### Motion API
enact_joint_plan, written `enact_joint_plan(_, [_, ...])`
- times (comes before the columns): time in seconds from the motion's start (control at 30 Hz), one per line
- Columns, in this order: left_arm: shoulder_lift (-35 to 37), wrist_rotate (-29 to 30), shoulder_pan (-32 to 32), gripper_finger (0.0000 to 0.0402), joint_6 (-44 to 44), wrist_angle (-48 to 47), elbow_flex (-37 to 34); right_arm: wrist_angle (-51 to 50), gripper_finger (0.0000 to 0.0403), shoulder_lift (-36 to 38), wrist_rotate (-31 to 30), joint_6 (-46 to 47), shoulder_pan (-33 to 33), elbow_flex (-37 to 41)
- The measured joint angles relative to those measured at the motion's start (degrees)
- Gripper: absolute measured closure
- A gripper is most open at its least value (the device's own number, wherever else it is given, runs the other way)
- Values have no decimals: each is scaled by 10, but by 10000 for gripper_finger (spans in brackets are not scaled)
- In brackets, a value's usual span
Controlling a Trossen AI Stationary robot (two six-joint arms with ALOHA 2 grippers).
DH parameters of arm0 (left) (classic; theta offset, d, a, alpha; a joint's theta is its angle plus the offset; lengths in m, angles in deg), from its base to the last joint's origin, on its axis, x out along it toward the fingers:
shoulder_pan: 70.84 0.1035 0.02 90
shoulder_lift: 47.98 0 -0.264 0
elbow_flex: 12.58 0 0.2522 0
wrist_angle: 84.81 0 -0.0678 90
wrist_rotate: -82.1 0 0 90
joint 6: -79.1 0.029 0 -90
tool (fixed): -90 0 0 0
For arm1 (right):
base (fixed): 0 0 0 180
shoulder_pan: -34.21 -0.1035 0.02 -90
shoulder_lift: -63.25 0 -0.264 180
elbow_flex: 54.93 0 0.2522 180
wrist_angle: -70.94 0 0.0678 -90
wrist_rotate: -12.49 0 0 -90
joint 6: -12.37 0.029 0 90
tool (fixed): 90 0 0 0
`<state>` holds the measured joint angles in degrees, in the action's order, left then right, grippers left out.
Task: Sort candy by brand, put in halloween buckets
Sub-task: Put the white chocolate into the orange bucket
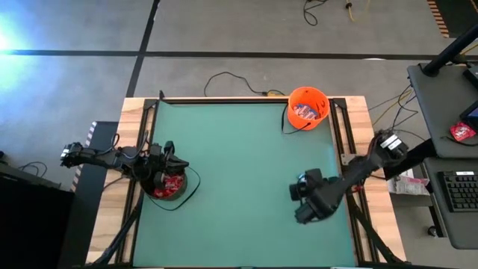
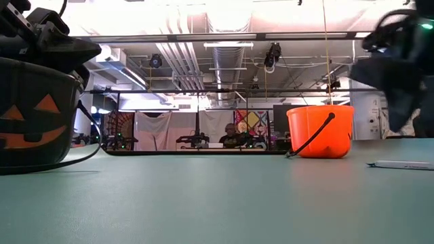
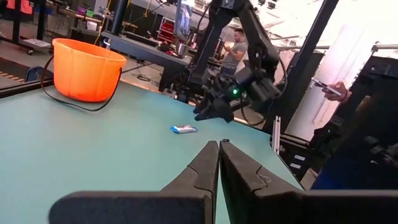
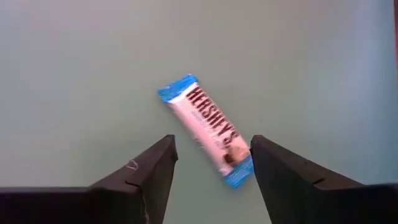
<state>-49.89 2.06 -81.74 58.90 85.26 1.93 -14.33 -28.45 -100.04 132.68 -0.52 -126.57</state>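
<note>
The green table (image 1: 239, 172) is nearly bare. The black bucket (image 1: 169, 187) sits under the shut, empty left gripper (image 3: 219, 163). The right gripper (image 4: 212, 163) hangs open over a crooked white-and-blue bar (image 4: 209, 129), holding nothing; it might pinch only a corner and miss.

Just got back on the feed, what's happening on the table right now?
The right gripper hangs open just above a white-and-blue candy bar lying flat on the table, not gripping it. The left gripper is shut, over the black bucket holding red candy. The orange bucket sits at the far right corner.
</note>
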Motion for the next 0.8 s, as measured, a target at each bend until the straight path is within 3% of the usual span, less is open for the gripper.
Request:
enact_joint_plan(0.27, [0, 0, 0, 402, 0, 0, 0, 35, 197, -29, -87, -78, -51, 52])
enact_joint_plan(0.57, [0, 0, 0, 402, 0, 0, 0, 82, 197, -29, -109, 7, -104, 114])
enact_joint_plan(0.8, [0, 0, 0, 402, 0, 0, 0, 156, 197, -26, -163, -35, -125, 133])
